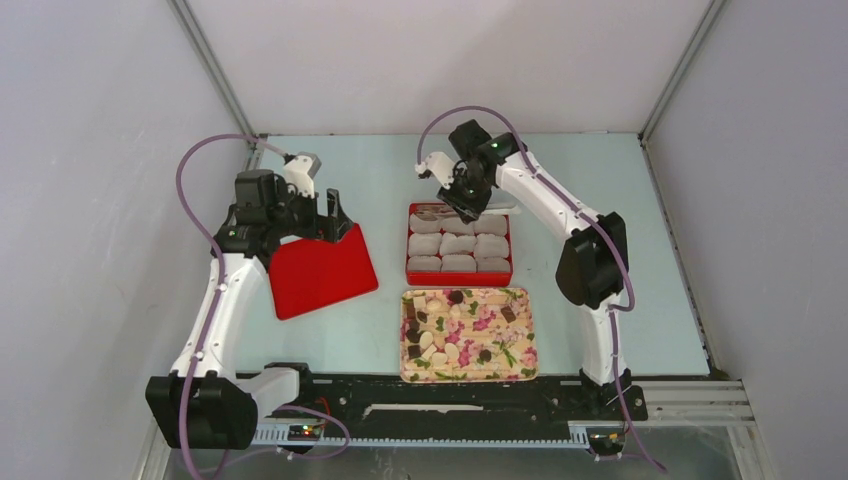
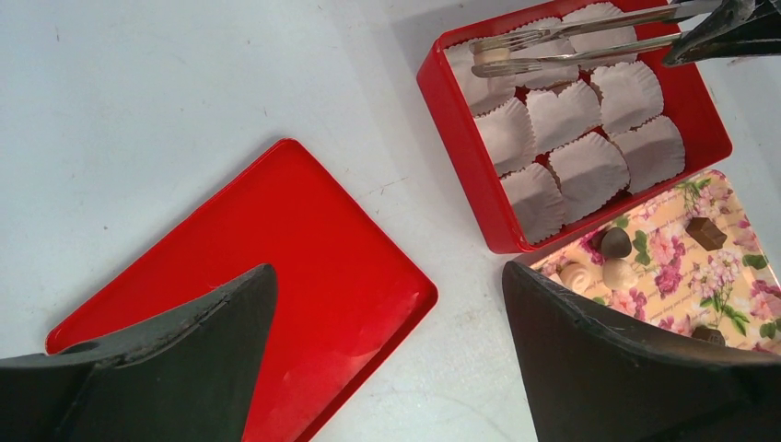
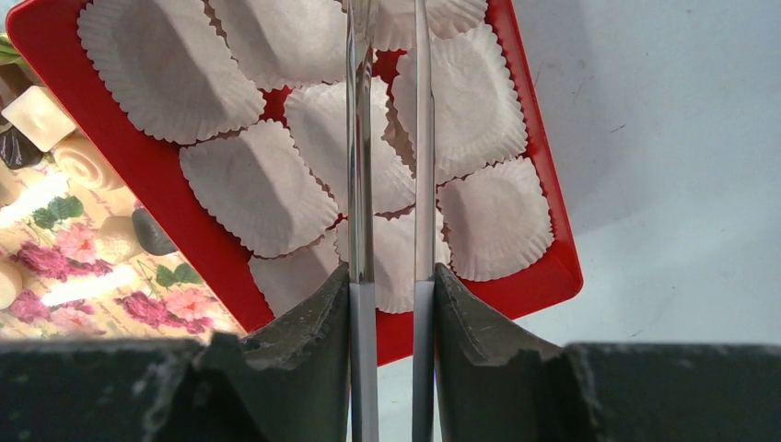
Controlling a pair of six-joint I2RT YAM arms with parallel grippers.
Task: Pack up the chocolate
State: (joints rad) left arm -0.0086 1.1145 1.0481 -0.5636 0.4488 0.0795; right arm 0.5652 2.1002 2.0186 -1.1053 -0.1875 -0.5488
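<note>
Right wrist view gives us the right gripper (image 3: pixel 391 276), its dark, rough-edged fingers (image 3: pixel 308 318) pinching a pair of thin, shiny metal tongs (image 3: pixel 359 166). The two flat blades run side by side, slightly apart, out over the red box (image 3: pixel 516 295). Whether their tips hold anything we cannot tell. White, pleated paper cups (image 3: pixel 258 184) sit in rows inside the box, their frilled rims touching.

From the left wrist we see the left gripper (image 2: pixel 387 272) with its broad black fingers spread wide, holding nothing, above a flat, glossy red lid (image 2: pixel 304 239) with rounded corners.

The chocolate (image 1: pixel 450 325), cream swirls and dark squares and domes, lies scattered on the flowered tray (image 1: pixel 520 360), which sits just beside the box's near edge.

Pale table (image 1: pixel 600 200) shows between lid and box and to the right of the box.
</note>
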